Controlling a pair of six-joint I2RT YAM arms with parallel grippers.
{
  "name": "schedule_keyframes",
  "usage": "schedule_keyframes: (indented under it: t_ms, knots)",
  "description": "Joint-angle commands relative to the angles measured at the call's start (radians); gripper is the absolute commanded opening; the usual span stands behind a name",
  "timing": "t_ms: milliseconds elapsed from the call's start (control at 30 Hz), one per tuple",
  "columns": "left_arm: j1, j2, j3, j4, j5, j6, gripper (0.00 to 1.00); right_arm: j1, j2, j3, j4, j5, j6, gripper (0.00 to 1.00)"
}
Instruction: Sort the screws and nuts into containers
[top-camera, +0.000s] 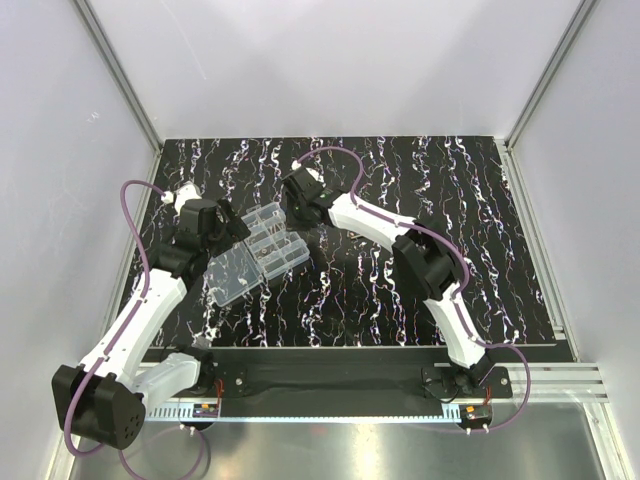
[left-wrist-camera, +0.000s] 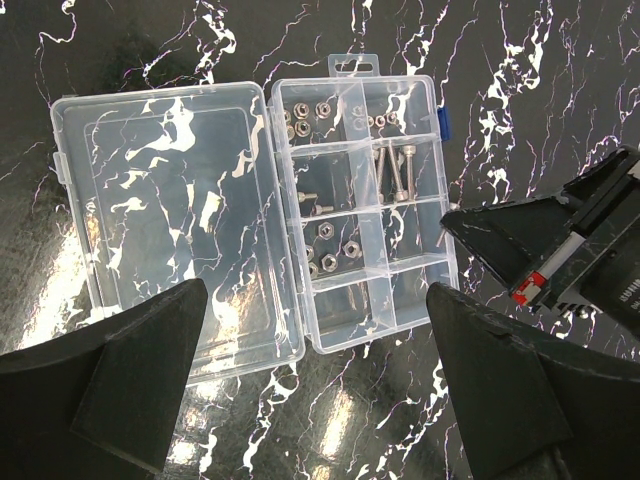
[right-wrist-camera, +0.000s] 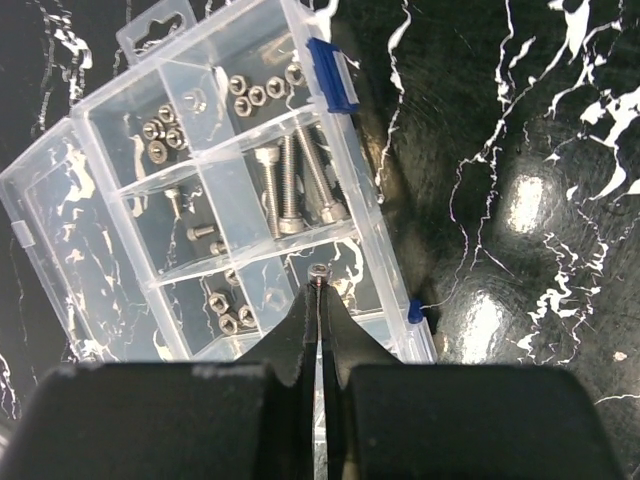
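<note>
The right pincer (right-wrist-camera: 318, 290) was pressed together on one tiny screw (right-wrist-camera: 318, 272), caught only at the very tips. It hung over the organiser box (left-wrist-camera: 412, 292), just past the divider below the long screws (right-wrist-camera: 290, 185) and close to the outer wall with the blue clasps (right-wrist-camera: 330, 75). That was the worry. From the left wrist view the tips sat right by that wall, and height above the box couldn't be told. A release there might have clipped the rim and sent the screw out onto the bench (right-wrist-camera: 520, 120), where the white streaks would swallow it.

A second risk lay one cell across, where the nuts (right-wrist-camera: 225, 310) sat. A bounce off a divider, or a small drift sideways, could have mixed the sorts. So thin a pinch could also have let the screw twist or cling to one finger on opening.

The left pincer (left-wrist-camera: 315, 300) was spread wide and empty above box and open lid (left-wrist-camera: 170, 220) — a dip could have nudged either.
</note>
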Motion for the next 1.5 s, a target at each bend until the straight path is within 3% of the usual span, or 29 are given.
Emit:
schedule_keyframes:
  t_ms: [0,367,467,500,633,733,900,1033,1267,1467]
  knots:
    - [0.000,-0.006,0.007,0.025,-0.016,0.012,0.99,0.008,0.018,0.031,-0.013,0.026,0.020,0.00]
    - [-0.002,-0.009,0.005,0.028,-0.016,0.012,0.99,0.019,0.015,0.063,-0.030,0.006,0.004,0.05]
    - [0.000,-0.009,0.005,0.028,-0.016,0.012,0.99,0.025,0.018,0.069,-0.031,0.001,-0.001,0.14]
    - [-0.002,-0.009,0.005,0.026,-0.014,0.012,0.99,0.025,0.024,0.072,-0.040,0.000,-0.001,0.24]
    - [0.000,-0.010,0.004,0.029,-0.014,0.012,0.99,0.025,0.018,0.098,-0.070,-0.005,-0.004,0.40]
    - [0.000,-0.010,0.004,0.029,-0.014,0.012,0.99,0.024,-0.004,0.120,-0.088,-0.002,-0.010,0.48]
    - [0.000,-0.012,0.001,0.034,-0.011,0.012,0.99,-0.019,-0.068,0.166,-0.204,0.036,-0.015,0.51]
    - [-0.002,-0.012,-0.007,0.051,0.012,0.016,0.99,-0.125,-0.212,0.002,-0.220,0.120,0.036,0.52]
    - [-0.017,-0.002,-0.009,0.103,0.110,0.079,0.99,-0.341,-0.459,-0.492,-0.180,0.224,0.126,0.50]
    - [-0.018,0.010,-0.007,0.104,0.119,0.082,0.99,-0.371,-0.486,-0.627,-0.084,0.296,0.062,0.47]
